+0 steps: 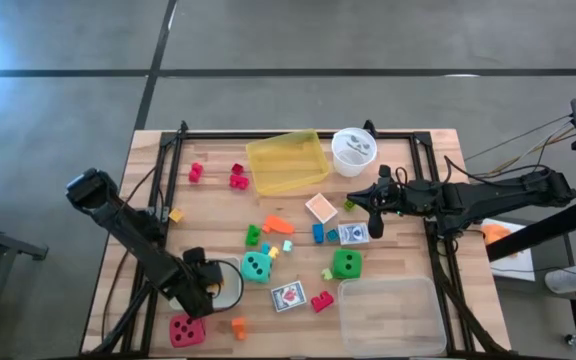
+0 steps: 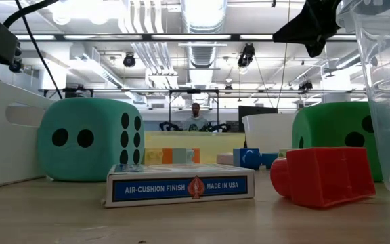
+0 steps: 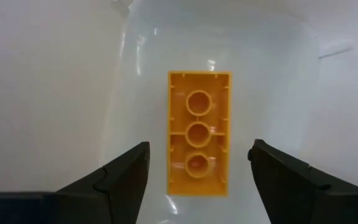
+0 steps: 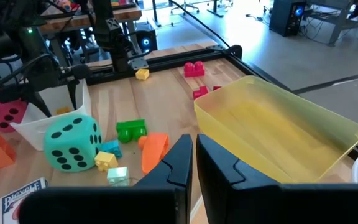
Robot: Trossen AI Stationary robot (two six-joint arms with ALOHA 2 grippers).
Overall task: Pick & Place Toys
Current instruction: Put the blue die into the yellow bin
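Note:
An orange block [image 3: 198,132] lies hollow side up on the floor of a white tray [image 3: 61,93] near the table's front left. My left gripper [image 1: 211,283] hangs over that tray, pointing down. It is open, with a finger on either side of the block [image 3: 198,152] and clear of it. My right gripper [image 1: 360,198] is shut and empty, above the table between the white cup [image 1: 354,150] and a card pack [image 1: 353,234]. A teal die [image 1: 256,266], a green die [image 1: 346,263], a red die [image 1: 186,329] and small blocks lie on the table.
A yellow tray [image 1: 288,160] stands at the far middle, and a clear tray [image 1: 388,315] at the front right. A second card pack [image 1: 288,296] and a red block [image 1: 321,301] lie near the front. Red blocks [image 1: 238,178] lie at the far left.

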